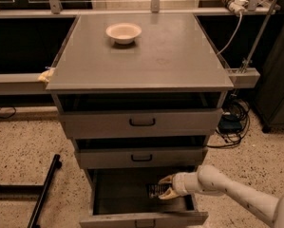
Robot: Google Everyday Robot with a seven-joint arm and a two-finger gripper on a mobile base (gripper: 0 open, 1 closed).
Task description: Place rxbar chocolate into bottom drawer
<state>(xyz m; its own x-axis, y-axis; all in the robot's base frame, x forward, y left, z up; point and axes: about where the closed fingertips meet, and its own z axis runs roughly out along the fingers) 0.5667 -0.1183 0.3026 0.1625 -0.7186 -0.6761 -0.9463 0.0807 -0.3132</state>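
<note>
Camera view is up. Where's your pincer?
— I have the pincer (165, 188) down inside the open bottom drawer (118, 219), my arm (239, 196) reaching in from the right.
— Holding anything?
— Its fingers pinch the bar (155, 190), which pokes out to their left, low over the drawer floor (whether it touches, I cannot tell). I hold it low so it should land flat when released. The bowl (124, 32) sits far above, on the cabinet (179, 63).

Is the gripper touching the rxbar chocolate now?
Touching. The camera view shows the gripper, reaching into the open bottom drawer, with its two fingers closed on the rxbar chocolate; no gap shows.
</note>
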